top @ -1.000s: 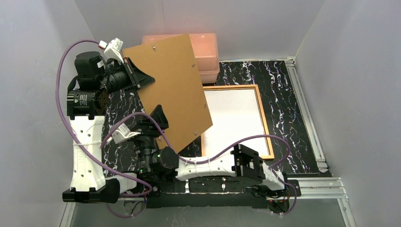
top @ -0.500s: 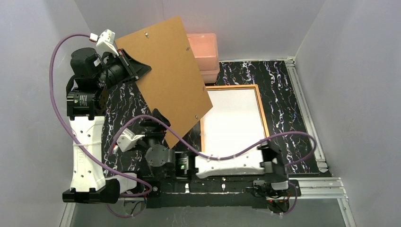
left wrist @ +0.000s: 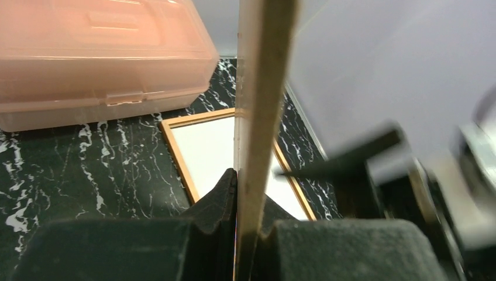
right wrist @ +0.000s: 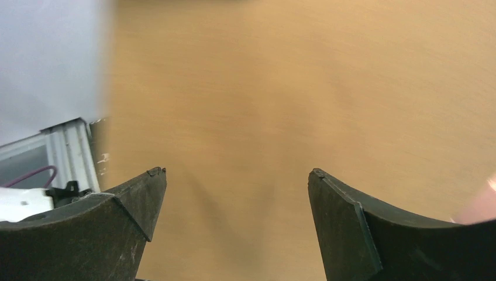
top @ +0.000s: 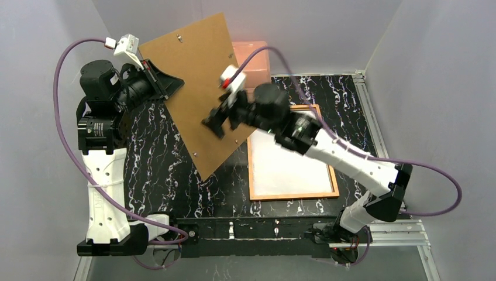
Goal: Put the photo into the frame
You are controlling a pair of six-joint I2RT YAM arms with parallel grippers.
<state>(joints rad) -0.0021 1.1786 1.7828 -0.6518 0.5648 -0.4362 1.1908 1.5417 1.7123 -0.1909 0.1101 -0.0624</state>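
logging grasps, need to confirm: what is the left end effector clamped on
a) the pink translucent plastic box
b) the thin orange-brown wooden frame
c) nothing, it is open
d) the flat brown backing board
d: the left end effector is shut on the edge of the flat brown backing board, holding it tilted above the table, while the thin orange-brown wooden frame lies flat.

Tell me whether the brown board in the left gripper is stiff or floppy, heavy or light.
Probably stiff: the brown board looks flat though the left gripper pinches only one edge. Likely light for its size, as that one pinch carries it tilted in air. A push far from the grip might pivot it.
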